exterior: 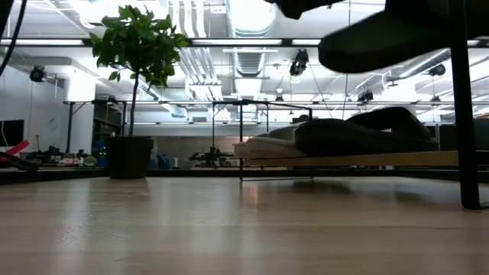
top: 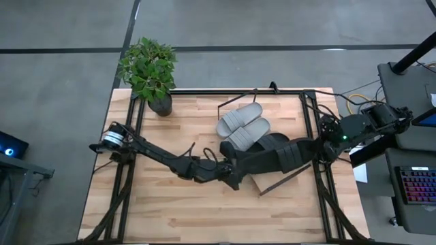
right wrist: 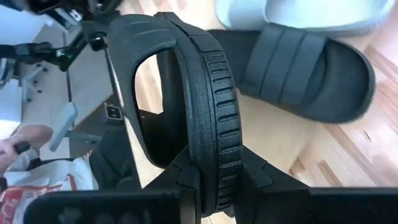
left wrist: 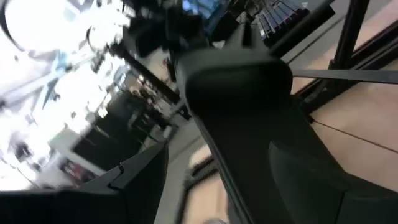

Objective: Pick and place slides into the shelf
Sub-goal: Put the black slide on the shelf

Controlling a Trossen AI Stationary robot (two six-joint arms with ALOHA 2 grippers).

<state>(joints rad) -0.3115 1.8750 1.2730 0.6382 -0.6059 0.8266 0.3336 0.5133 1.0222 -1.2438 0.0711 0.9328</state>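
A pair of light grey slides [top: 242, 124] and one black slide [right wrist: 311, 68] lie flat on the low plywood shelf [exterior: 367, 160] at the table's far right. My right gripper [right wrist: 217, 186] is shut on a second black slide [top: 279, 156], which hangs in the air over the shelf's near side. My left gripper [top: 231, 171] reaches level from the table's left to that slide's free end [left wrist: 249, 93]. It is open, with the slide close in front of its fingers; whether it touches the slide, I cannot tell. My right gripper pinches the ribbed sole edge [right wrist: 219, 155] of the black slide between its two fingers. The fingers come slanting down from the table's right. The slide is held roughly level, strap on top, lifted clear of the shelf and the table.
A potted plant [top: 150, 68] stands at the table's far left corner. Black frame rails [top: 133, 170] run along the table's left and right sides. Bare tabletop [top: 204, 211] stretches along the near side. A keyboard [top: 415, 184] lies off the table on the right.
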